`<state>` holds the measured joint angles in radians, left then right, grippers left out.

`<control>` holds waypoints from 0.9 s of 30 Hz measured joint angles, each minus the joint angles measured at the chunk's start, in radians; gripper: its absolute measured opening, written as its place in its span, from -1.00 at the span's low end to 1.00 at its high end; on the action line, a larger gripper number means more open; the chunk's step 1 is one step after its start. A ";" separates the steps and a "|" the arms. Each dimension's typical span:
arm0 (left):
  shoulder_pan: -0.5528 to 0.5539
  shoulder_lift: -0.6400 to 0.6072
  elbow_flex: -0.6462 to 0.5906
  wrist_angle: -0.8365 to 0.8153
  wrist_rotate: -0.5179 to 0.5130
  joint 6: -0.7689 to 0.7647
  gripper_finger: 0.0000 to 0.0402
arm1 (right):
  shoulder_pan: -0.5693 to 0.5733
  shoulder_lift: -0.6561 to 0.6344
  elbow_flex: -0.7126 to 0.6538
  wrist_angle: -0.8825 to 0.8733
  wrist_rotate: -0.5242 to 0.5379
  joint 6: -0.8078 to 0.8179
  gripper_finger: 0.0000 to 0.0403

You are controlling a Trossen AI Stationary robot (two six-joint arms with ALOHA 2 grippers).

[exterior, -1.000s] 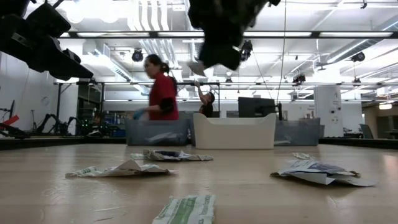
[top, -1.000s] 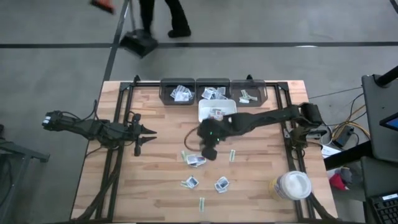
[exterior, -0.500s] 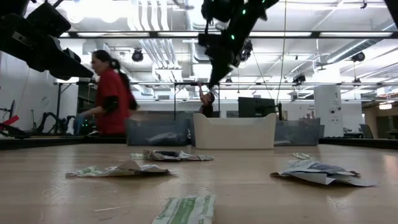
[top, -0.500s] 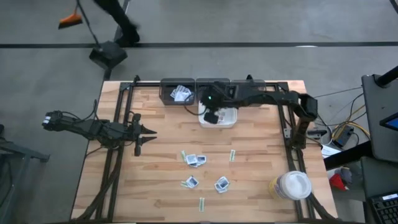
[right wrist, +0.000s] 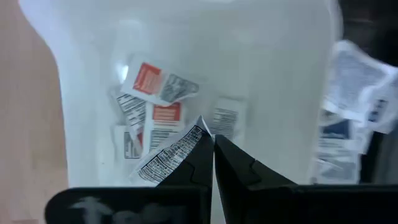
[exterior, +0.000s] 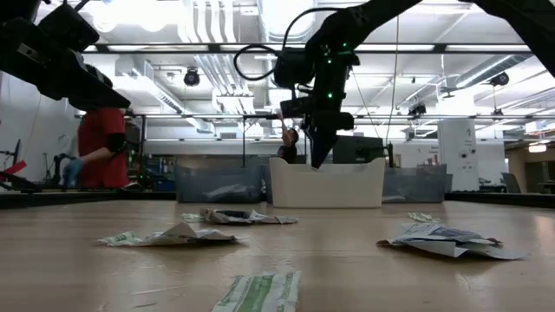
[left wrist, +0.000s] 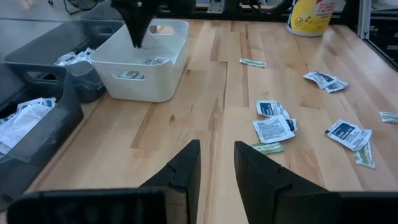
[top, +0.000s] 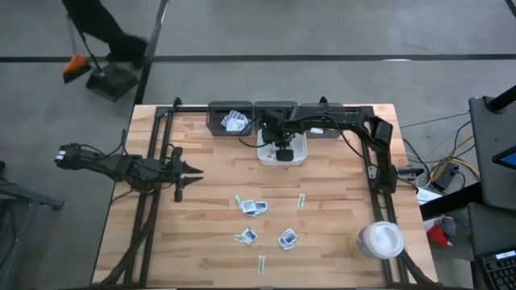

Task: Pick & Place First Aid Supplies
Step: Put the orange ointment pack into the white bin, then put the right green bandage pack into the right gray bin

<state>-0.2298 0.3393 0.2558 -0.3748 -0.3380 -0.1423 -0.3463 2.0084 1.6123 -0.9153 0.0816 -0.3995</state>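
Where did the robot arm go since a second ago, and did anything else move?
The right gripper swung from the middle of the table, above the loose packets, back to the white tray. It now hangs over it, shut on a packet. Beyond the table, a person walked off to the side. The left gripper, the scattered packets and the jar stayed put.

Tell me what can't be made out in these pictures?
- White tray: low view shows only its wall, which hides what lies inside.
- Packet in the right claw: right wrist view, its dark fingers cover part of it.
- Print on the loose packets: too small in the high view.
- Person: cut off by the high view's top edge.
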 joint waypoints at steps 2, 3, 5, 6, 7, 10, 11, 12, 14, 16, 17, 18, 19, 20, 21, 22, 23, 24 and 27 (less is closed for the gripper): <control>0.000 0.000 0.000 0.000 0.000 -0.010 -0.53 | 0.001 0.007 0.001 -0.002 -0.001 -0.015 -0.96; 0.000 0.000 0.000 0.000 0.000 -0.015 -0.53 | 0.001 0.007 0.001 -0.001 -0.001 -0.024 -0.96; 0.000 0.000 0.000 0.000 0.000 -0.017 -0.53 | 0.001 0.005 0.002 0.004 -0.003 -0.049 -0.96; 0.000 0.000 0.000 0.000 0.000 -0.017 -0.53 | 0.001 0.004 0.002 0.006 -0.003 -0.054 -0.96; 0.000 0.000 0.000 0.000 0.000 -0.017 -0.53 | 0.001 0.004 0.002 0.005 -0.003 -0.054 -0.96; 0.000 0.000 0.000 0.000 0.000 -0.017 -0.53 | 0.000 0.004 0.002 0.005 -0.004 -0.052 -0.95; 0.000 0.000 0.000 0.000 0.000 -0.017 -0.53 | 0.001 0.004 0.002 0.005 -0.004 -0.052 -0.93; 0.000 0.000 0.000 0.000 0.000 -0.017 -0.53 | 0.001 0.004 0.002 0.005 -0.005 -0.051 -0.91; 0.000 0.000 0.000 0.000 0.000 -0.014 -0.53 | 0.001 0.004 0.002 0.005 -0.006 -0.050 -0.85; 0.000 0.000 0.000 0.000 0.000 -0.009 -0.53 | 0.001 0.004 0.002 0.006 -0.007 -0.049 -0.77; 0.000 0.000 0.000 0.000 0.000 -0.009 -0.53 | 0.001 0.004 0.002 0.006 -0.005 -0.047 -0.73; 0.000 0.000 0.000 0.000 0.000 -0.009 -0.53 | 0.001 0.004 0.002 0.005 -0.003 -0.044 -0.69; 0.000 0.000 0.000 0.000 0.000 -0.009 -0.53 | 0.001 0.004 0.004 0.000 -0.003 -0.039 -0.66; 0.000 0.000 0.000 0.000 0.000 -0.009 -0.53 | 0.002 0.004 0.014 -0.014 -0.003 -0.027 -0.63; 0.000 0.000 0.000 0.000 0.000 -0.009 -0.53 | 0.006 0.004 0.030 -0.030 -0.004 -0.012 -0.60; 0.000 0.000 0.000 -0.001 0.000 -0.009 -0.53 | 0.012 0.004 0.050 -0.048 -0.003 0.007 -0.57; 0.000 0.000 0.000 -0.001 0.000 -0.008 -0.53 | 0.020 0.003 0.073 -0.070 -0.004 0.025 -0.55; 0.000 0.000 0.000 -0.001 0.000 -0.008 -0.53 | 0.029 0.003 0.098 -0.095 -0.007 0.046 -0.53; 0.000 0.000 0.000 -0.001 0.000 -0.008 -0.53 | 0.063 0.003 0.179 -0.159 -0.094 0.105 -0.50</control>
<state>-0.2295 0.3393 0.2558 -0.3756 -0.3382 -0.1505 -0.2838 2.0109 1.7913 -1.0739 -0.0126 -0.2941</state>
